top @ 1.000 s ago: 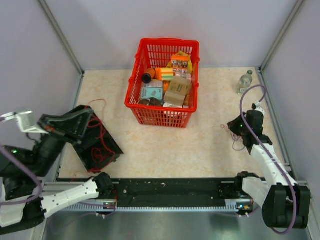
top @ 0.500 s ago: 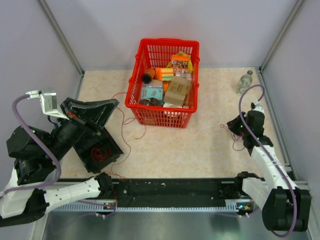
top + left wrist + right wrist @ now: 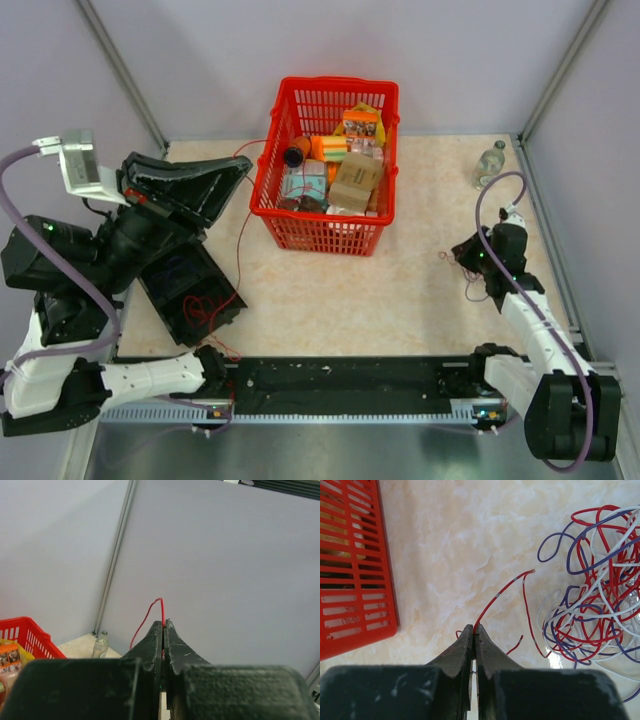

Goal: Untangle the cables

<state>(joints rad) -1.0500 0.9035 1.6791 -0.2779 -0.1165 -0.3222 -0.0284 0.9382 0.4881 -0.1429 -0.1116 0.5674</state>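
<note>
My left gripper [image 3: 244, 166] is raised high near the red basket's left side, shut on a thin red wire [image 3: 240, 240]. The wire hangs from it down to a loose red coil [image 3: 203, 308] on a dark flat object. In the left wrist view the jaws [image 3: 163, 625] are closed with the red wire [image 3: 150, 611] looping out of the tips. My right gripper [image 3: 462, 252] is low at the table's right, shut on a red wire end [image 3: 500, 596]; its jaws [image 3: 473, 629] are closed. A tangle of red, white and purple-blue wires [image 3: 600, 595] lies just right of it and shows small in the top view [image 3: 470, 282].
A red basket [image 3: 262, 185] full of boxes stands at the back middle, its wall also in the right wrist view [image 3: 355, 565]. A clear bottle [image 3: 489, 163] stands at the back right. A dark flat object [image 3: 170, 280] lies on the table at the left.
My left arm has risen and swung toward the basket, drawing the red wire up into a long hanging strand. My right gripper has barely moved.
</note>
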